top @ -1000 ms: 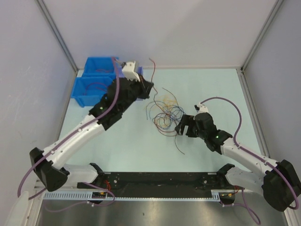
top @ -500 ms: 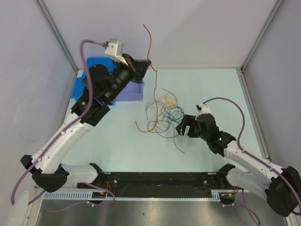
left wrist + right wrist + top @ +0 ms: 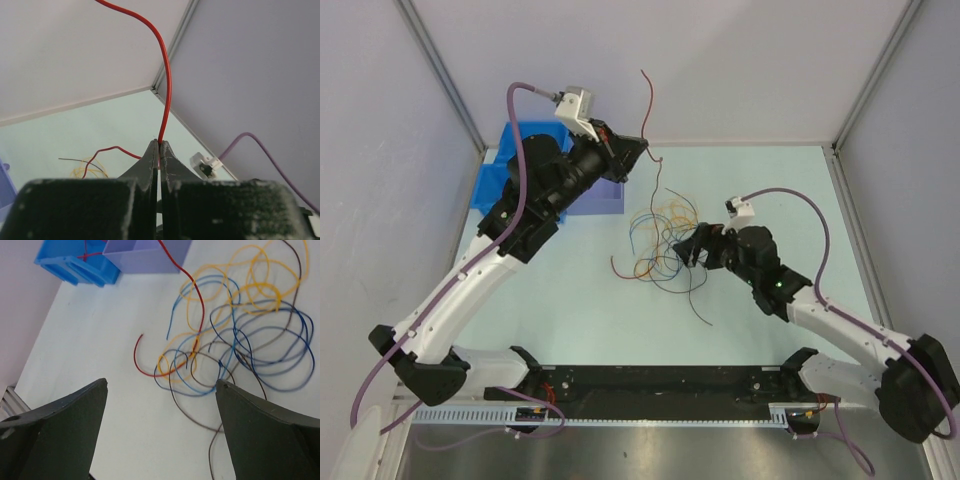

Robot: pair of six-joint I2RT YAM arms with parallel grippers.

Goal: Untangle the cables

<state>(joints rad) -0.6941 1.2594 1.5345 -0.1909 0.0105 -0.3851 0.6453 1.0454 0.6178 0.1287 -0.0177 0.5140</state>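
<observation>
top: high, looks down | wrists: close, forward | shared: cables (image 3: 665, 240)

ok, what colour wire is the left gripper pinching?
Red: the thin curly wire in the left gripper shows best in left wrist view.

Pale green table (image 3: 770, 180), plain grey walls (image 3: 720, 60)

The pale green table (image 3: 770, 190) carried a loose tangle of cables (image 3: 670, 240) in blue, yellow-orange and dark strands, which crossed over one another. Just left of the tangle, the curled end of a red cable (image 3: 616, 272) rested on the surface. One dark strand (image 3: 696, 305) trailed from the tangle toward the near edge. Beyond the tangle to the left stood a lavender bin (image 3: 605, 195), with blue bins (image 3: 490, 185) beside it, farther from the tangle.
</observation>
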